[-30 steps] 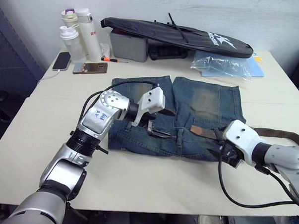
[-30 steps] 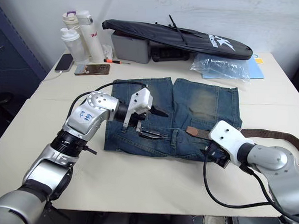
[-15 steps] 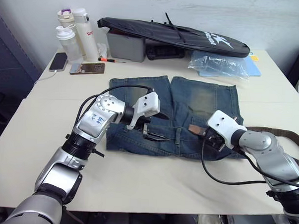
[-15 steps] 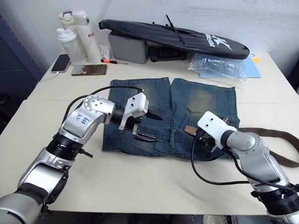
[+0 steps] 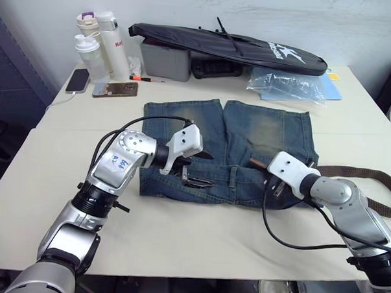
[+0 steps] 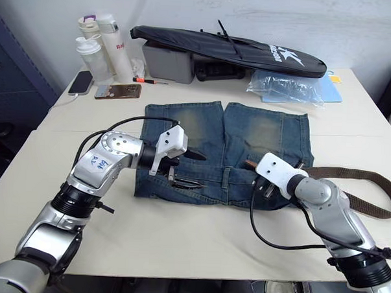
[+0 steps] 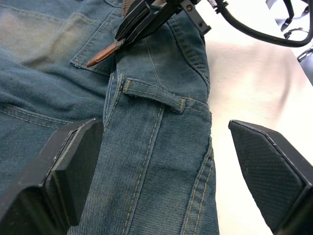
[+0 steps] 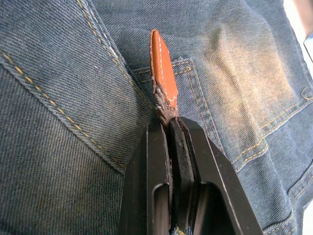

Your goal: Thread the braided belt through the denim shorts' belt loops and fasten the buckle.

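Pulling my right gripper [image 8: 170,128] inward, clamped on the braided belt [image 6: 350,182] tip, nears the belt loop [image 7: 154,93]; left gripper [image 7: 161,161] waits, spread wide.

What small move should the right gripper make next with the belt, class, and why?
Probably push the tan tip on toward the belt loop: the right gripper is shut on the braided belt, and the loop lies unthreaded between the open left gripper's fingers.

Both arms reach inward over the shorts [image 5: 247,149].
The left end effector [image 7: 161,161] hovers with fingers spread wide over the waistband; the right end effector [image 8: 171,129] is clamped on the belt [image 8: 163,81] tip.
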Tool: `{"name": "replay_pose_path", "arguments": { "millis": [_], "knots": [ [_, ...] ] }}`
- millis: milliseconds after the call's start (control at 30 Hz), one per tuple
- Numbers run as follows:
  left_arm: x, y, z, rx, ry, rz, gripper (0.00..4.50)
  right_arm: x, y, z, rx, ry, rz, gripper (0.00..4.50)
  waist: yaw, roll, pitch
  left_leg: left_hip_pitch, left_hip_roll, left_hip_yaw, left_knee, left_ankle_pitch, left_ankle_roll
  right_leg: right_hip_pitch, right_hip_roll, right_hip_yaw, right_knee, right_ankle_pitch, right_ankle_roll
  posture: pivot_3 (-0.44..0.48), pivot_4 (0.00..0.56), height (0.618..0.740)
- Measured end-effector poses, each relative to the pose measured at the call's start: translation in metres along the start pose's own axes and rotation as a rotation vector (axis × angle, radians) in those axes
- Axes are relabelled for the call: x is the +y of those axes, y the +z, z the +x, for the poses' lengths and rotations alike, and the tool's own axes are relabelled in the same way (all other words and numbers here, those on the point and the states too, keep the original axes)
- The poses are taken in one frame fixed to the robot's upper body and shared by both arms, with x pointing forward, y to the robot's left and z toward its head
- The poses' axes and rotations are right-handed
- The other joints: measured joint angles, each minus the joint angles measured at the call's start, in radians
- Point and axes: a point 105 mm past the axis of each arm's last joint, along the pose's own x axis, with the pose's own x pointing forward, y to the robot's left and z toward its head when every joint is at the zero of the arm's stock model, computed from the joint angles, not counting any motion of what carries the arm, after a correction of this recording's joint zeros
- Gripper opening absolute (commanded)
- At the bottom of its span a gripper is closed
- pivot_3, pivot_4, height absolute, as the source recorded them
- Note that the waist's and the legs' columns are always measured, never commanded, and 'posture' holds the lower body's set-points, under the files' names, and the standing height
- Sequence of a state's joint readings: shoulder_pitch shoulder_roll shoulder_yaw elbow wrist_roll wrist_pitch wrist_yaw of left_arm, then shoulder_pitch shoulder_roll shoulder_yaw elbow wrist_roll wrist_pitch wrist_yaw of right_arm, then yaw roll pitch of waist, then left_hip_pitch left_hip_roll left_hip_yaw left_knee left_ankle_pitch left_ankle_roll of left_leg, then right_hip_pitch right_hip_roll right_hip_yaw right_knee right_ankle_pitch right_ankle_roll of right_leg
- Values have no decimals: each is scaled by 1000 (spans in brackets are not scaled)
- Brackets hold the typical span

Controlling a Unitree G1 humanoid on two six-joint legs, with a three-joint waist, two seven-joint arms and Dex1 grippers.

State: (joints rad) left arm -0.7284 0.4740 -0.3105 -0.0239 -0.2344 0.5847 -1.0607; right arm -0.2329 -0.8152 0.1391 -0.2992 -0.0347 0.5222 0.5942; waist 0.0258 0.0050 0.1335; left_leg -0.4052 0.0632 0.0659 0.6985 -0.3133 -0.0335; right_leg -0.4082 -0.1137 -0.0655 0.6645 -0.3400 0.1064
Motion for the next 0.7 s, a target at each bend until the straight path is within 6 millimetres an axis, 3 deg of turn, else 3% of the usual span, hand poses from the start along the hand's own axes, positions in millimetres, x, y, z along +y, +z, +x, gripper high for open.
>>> {"name": "replay_pose_path", "arguments": {
  "millis": [200, 500, 633, 700],
  "knots": [
    [1, -1, -4, -2, 14, -6, 4500, 8, 20, -14, -191, 17, 80, 68, -1, 0, 0, 0, 0, 0, 0, 0, 0, 0, 0, 0, 1, 0, 0, 0, 150, 642],
    [1, -1, -4, -2, 15, -6, 4500, 45, 57, -14, -432, 81, -102, 68, -2, 0, 0, 0, 0, 0, 0, 0, 0, 0, 1, 0, 1, 0, 0, 0, 150, 642],
    [2, -2, -5, 2, 19, -8, 4500, 50, 49, -13, -423, 88, -138, 68, 1, 0, 0, 0, 0, 0, 1, 0, 0, 0, 0, 0, 1, 0, 0, 0, 150, 642],
    [2, -6, -7, 9, 24, -18, 4500, 57, 34, -14, -377, 127, -140, 791, 1, 0, 0, 0, 0, 0, 1, 0, 0, 0, 0, 0, 1, 0, 0, 0, 150, 642]
  ]
}}
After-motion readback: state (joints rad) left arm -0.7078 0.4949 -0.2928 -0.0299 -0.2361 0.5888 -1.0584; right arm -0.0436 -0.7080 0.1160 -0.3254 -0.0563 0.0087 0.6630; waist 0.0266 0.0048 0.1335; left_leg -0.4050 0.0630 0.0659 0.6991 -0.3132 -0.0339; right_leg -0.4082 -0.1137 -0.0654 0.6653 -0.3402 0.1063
